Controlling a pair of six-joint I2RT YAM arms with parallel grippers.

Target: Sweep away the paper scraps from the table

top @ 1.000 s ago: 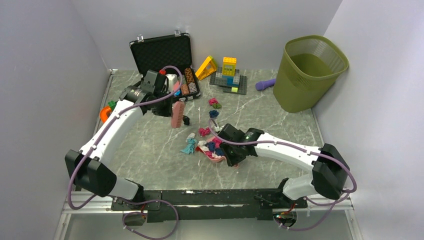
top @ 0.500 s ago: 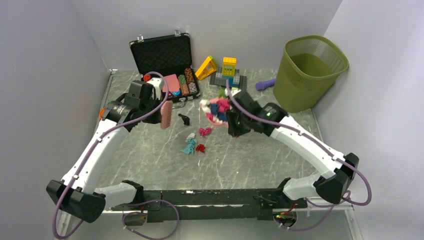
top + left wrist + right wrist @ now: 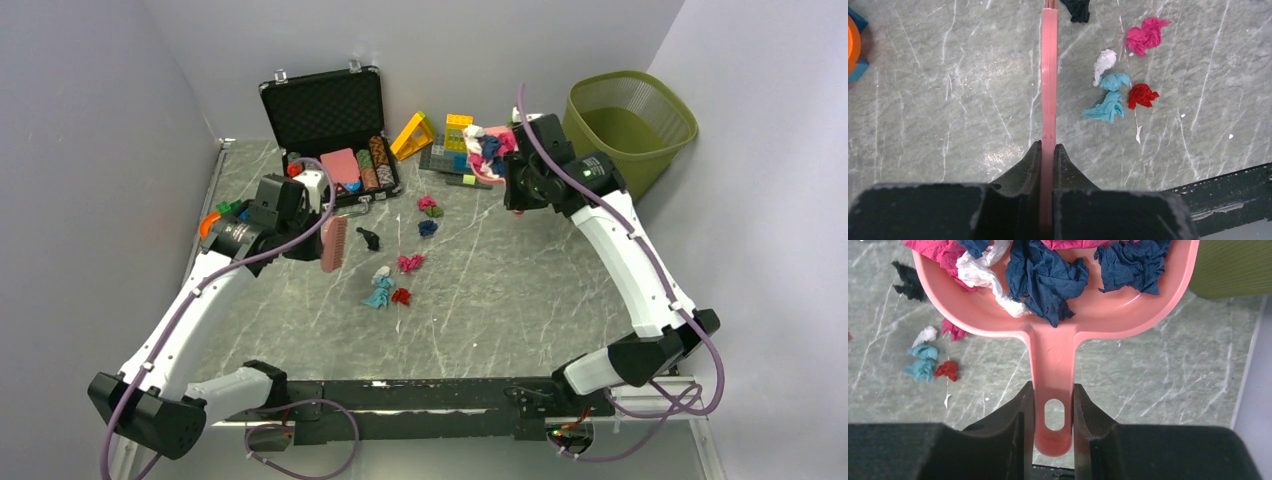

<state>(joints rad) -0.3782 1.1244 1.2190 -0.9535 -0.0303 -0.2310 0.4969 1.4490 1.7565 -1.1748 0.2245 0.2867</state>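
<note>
My right gripper [image 3: 515, 182] is shut on the handle of a pink dustpan [image 3: 1098, 315] and holds it in the air at the far side, just left of the green bin [image 3: 618, 140]. Dark blue [image 3: 1045, 275], white [image 3: 983, 272] and magenta scraps lie in the pan. My left gripper [image 3: 1048, 147] is shut on a pink brush [image 3: 1049, 65], held above the table [image 3: 520, 290] at the left. On the table lie magenta [image 3: 1147, 35], white [image 3: 1104, 62], teal [image 3: 1110, 100], red [image 3: 1142, 95] and dark [image 3: 1077, 7] scraps, all right of the brush. Two more scraps [image 3: 428, 215] lie farther back.
An open black case [image 3: 330, 120] with poker chips stands at the back left. Building blocks [image 3: 455, 145] on a grey plate sit behind the dustpan, with a purple object [image 3: 530, 168] beside the bin. An orange item [image 3: 210, 225] lies at the left edge.
My right arm lifted the loaded dustpan from the table's middle and carried it far and right, towards the bin. My left arm drew the brush slightly nearer and left.
</note>
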